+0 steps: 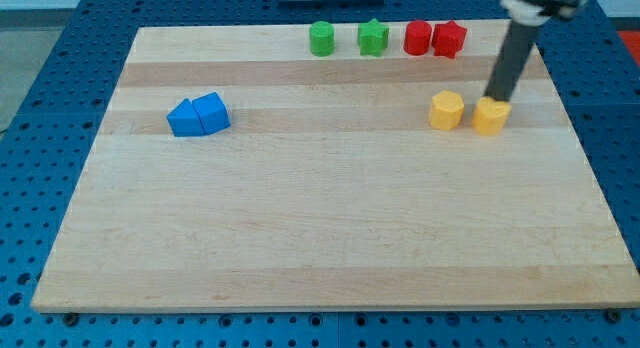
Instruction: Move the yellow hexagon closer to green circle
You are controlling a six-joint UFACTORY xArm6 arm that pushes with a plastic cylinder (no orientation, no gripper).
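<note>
The yellow hexagon (447,110) sits on the wooden board at the view's right. A second yellow block (490,116), its shape unclear, lies just to its right. The green circle (321,38) stands near the board's top edge, up and to the left of the hexagon. My tip (494,97) rests at the top edge of the second yellow block, to the right of the hexagon and apart from it. The rod rises toward the view's top right.
A green star (373,37) stands right of the green circle. A red circle (417,37) and a red star (449,39) touch each other at the top. Two blue blocks (199,116) lie together at the left. The board (320,228) is pale wood.
</note>
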